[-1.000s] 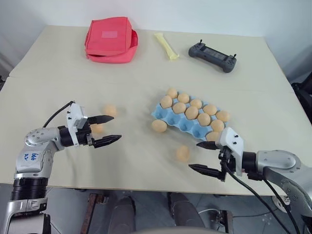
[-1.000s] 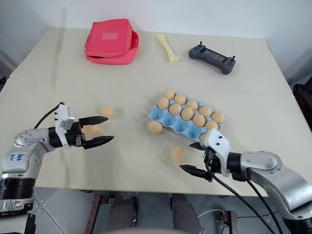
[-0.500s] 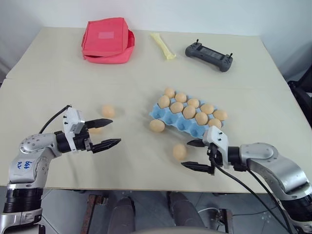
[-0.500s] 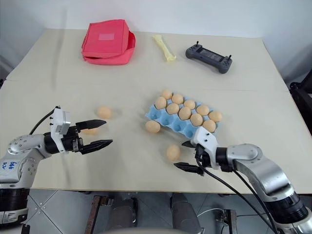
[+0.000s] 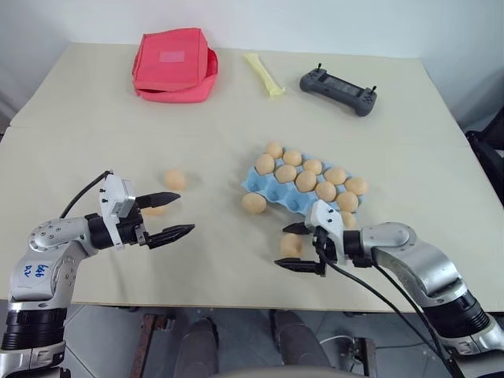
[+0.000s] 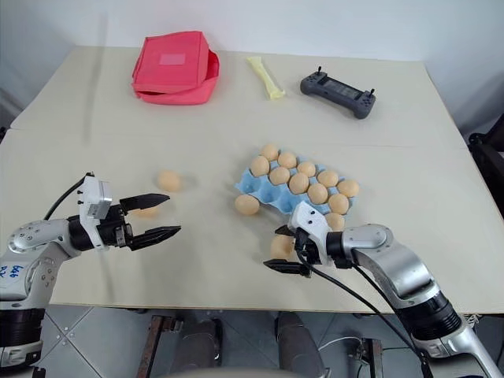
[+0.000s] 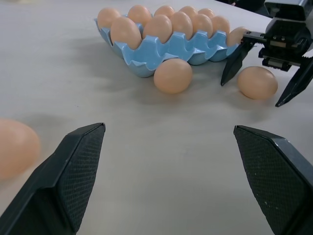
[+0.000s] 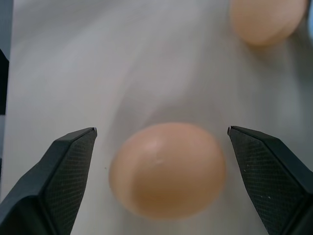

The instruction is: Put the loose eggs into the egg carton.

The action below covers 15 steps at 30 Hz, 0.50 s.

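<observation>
Right gripper [image 5: 293, 246] fingers spread wide, straddling one small tan-orange matte egg [image 5: 290, 245] on the beige table [image 5: 94, 126], not touching it as far as visible. That egg lies just in front of the light blue moulded egg carton [image 5: 293, 201], which is mostly filled with alike eggs. Second loose egg [image 5: 254, 203] sits against the carton's near-left edge. Left gripper [image 5: 175, 214] fingers also apart, holding nothing, hovering well left of the carton. Third loose egg [image 5: 175, 179] rests just beyond it, a fourth egg [image 5: 154, 209] partly hidden behind its upper finger.
</observation>
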{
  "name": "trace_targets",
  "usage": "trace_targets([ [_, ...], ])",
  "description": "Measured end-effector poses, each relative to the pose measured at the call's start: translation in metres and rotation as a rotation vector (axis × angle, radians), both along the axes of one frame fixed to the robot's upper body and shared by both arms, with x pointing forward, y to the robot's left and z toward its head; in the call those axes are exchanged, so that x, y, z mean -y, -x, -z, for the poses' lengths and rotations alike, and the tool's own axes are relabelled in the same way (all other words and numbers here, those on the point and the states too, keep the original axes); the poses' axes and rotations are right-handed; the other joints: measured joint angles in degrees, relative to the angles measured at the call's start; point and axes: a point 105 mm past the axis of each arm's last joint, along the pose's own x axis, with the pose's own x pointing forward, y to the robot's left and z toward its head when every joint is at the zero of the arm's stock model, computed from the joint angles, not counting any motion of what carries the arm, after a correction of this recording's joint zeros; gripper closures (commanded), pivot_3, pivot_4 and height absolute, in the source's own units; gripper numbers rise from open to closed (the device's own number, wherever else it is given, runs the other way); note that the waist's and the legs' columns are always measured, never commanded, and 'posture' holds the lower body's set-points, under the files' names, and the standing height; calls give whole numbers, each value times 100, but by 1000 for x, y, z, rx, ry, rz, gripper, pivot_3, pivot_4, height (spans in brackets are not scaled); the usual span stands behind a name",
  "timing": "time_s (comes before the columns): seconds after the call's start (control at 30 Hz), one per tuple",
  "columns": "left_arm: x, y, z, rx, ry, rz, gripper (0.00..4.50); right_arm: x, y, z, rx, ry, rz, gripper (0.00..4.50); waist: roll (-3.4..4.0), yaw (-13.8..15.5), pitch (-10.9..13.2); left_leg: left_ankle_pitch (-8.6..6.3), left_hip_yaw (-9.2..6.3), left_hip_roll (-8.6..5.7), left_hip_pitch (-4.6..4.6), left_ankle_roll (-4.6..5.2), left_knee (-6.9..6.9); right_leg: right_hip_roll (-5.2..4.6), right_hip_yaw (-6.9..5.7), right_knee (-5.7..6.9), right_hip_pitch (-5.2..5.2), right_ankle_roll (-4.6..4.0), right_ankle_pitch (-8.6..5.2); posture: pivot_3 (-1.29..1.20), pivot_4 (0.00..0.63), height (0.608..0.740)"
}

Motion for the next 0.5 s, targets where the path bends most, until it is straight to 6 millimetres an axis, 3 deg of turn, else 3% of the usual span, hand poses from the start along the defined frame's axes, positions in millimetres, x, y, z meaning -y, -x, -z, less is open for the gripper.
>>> trace_targets([
  [0.03,0,0,0,0,0,-1,17,0,0,0,-4,-2,-4,0,0,-4,0,0,0,0,0,0,0,0,0,0,0,0,0,0,150,740],
  [0.13,0,0,0,1,0,-3,0,0,-1,1,1,2,-5,566,0,-2,0,0,0,0,0,0,-1,0,0,0,0,1,1,0,150,740],
  [0.3,0,-2,-2,10,1,-2,0,-2,-2,-2,16,-10,-4,2106,0,0,0,0,0,0,0,0,0,0,0,1,0,2,1,0,150,740],
  [0.5,3,-8,-10,43,8,5,0,0,-4,-16,65,-27,17,2198,0,2,0,0,0,0,0,0,-1,0,0,0,0,6,3,0,150,740],
])
